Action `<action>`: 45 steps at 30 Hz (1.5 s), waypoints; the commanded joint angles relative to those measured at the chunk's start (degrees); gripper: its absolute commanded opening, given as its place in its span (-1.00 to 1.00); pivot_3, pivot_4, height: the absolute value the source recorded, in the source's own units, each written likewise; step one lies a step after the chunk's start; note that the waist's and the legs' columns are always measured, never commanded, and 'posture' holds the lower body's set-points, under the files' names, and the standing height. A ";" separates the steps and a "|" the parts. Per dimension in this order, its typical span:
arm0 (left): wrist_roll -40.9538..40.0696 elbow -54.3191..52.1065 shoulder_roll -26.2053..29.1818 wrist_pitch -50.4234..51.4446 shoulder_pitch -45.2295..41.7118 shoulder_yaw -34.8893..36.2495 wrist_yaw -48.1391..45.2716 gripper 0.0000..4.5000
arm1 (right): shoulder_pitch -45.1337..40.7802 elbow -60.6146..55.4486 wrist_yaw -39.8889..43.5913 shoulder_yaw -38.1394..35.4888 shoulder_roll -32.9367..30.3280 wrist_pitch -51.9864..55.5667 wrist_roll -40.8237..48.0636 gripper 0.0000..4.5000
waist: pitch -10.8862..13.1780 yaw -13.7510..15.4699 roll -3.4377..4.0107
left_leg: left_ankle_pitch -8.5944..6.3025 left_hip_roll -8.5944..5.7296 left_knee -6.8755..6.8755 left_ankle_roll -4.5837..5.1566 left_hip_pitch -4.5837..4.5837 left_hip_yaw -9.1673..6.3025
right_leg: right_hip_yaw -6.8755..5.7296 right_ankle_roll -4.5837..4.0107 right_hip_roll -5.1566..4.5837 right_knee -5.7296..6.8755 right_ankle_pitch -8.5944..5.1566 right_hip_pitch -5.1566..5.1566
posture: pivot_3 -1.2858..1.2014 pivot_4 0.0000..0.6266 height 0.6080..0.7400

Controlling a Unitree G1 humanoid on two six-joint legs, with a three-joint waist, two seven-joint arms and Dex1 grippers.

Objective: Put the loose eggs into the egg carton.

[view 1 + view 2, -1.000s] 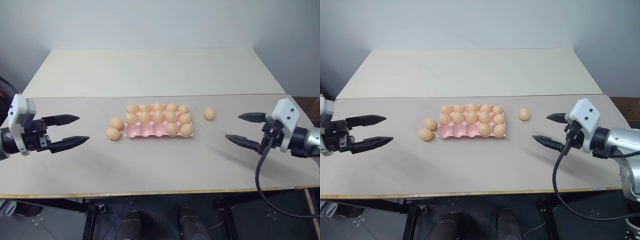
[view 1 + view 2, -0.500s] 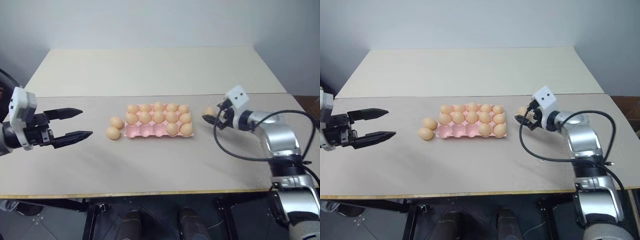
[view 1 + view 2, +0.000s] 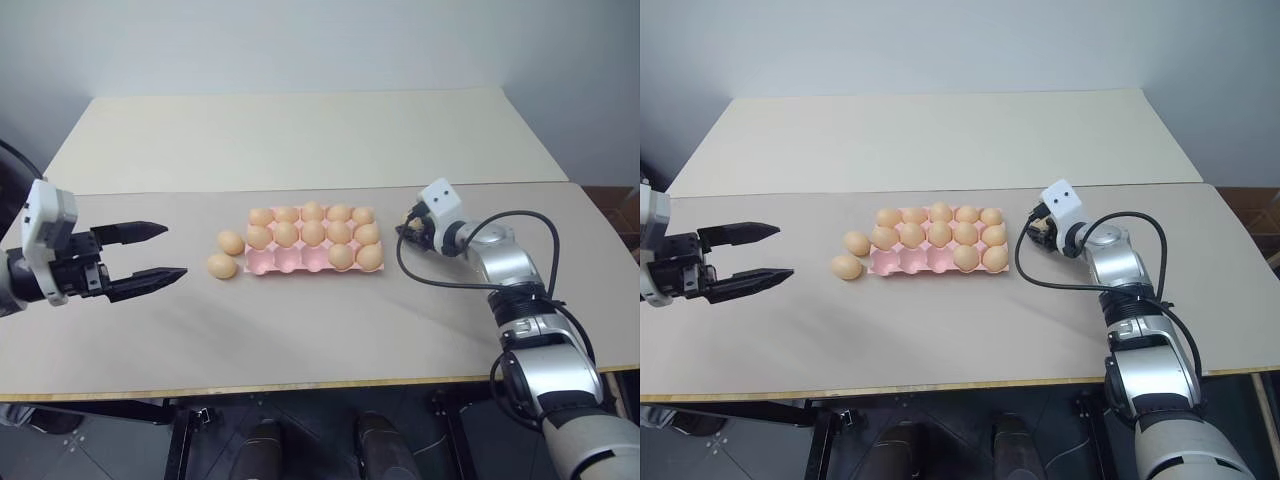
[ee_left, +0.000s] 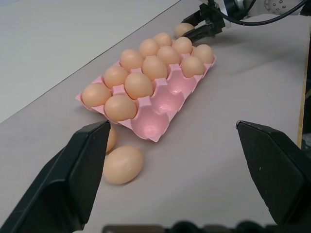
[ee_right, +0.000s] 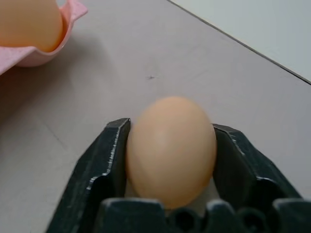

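Head views: I see a beige table (image 3: 300, 330) with the egg carton (image 3: 312, 240) at centre, two loose eggs (image 3: 226, 255) at its left end, left gripper (image 3: 148, 252) unmoved, jaws apart | Left wrist: three near cups empty | Right wrist: right gripper (image 5: 171, 145), wide a second ago, now clamped on the right-side egg (image 5: 171, 149).

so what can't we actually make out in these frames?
- Right end effector is shut on the egg; whether the egg has left the table is unclear, since its underside is hidden by the fingers.
- Head views: that egg is hidden behind the wrist camera housing.
- Left wrist view: one of two loose eggs is half hidden by the left finger.
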 commanded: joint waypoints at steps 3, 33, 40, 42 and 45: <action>-0.61 -1.06 1.28 -0.01 -0.24 2.50 -0.17 1.00 | 2.58 -12.11 1.71 -2.40 -1.53 1.86 1.70 -0.20 | 0.00 -0.17 0.00 | 0.00 0.01 -0.01 0.00 0.00 0.00 | 0.00 0.00 0.02 0.01 0.00 -0.02 | 0.03 -0.52 1.00; -1.67 -3.60 0.01 1.03 0.18 2.26 0.91 1.00 | 3.95 -45.87 5.18 15.94 10.44 20.52 0.27 0.99 | -0.05 -0.26 -0.06 | 0.01 0.09 0.04 -0.01 0.03 -0.03 | 0.02 -0.01 0.11 0.35 0.00 -0.10 | 0.03 -0.52 1.00; -1.07 -2.28 -1.51 0.13 -1.74 -0.13 2.22 1.00 | 4.62 -57.70 10.43 1.82 2.51 26.28 9.99 0.99 | -0.05 0.42 -0.07 | 0.00 0.06 0.04 -0.01 -0.01 -0.06 | -0.02 0.00 0.08 0.33 0.00 -0.06 | 0.03 -0.52 1.00; -0.81 -2.14 -1.74 0.05 -0.78 0.54 2.41 1.00 | 7.57 -61.89 13.37 -3.65 -2.59 27.85 13.83 0.99 | -0.05 0.72 -0.07 | 0.00 0.04 0.04 0.00 -0.01 -0.06 | -0.03 0.00 0.05 0.32 0.00 -0.03 | 0.03 -0.52 1.00; -0.55 -1.52 -0.89 0.35 2.10 3.60 1.87 1.00 | 14.04 -66.54 17.27 -11.03 -9.97 27.54 18.30 0.99 | -0.05 1.11 -0.08 | -0.02 0.05 0.03 0.04 -0.02 -0.05 | -0.04 0.00 0.05 0.09 -0.01 -0.01 | 0.03 -0.52 1.00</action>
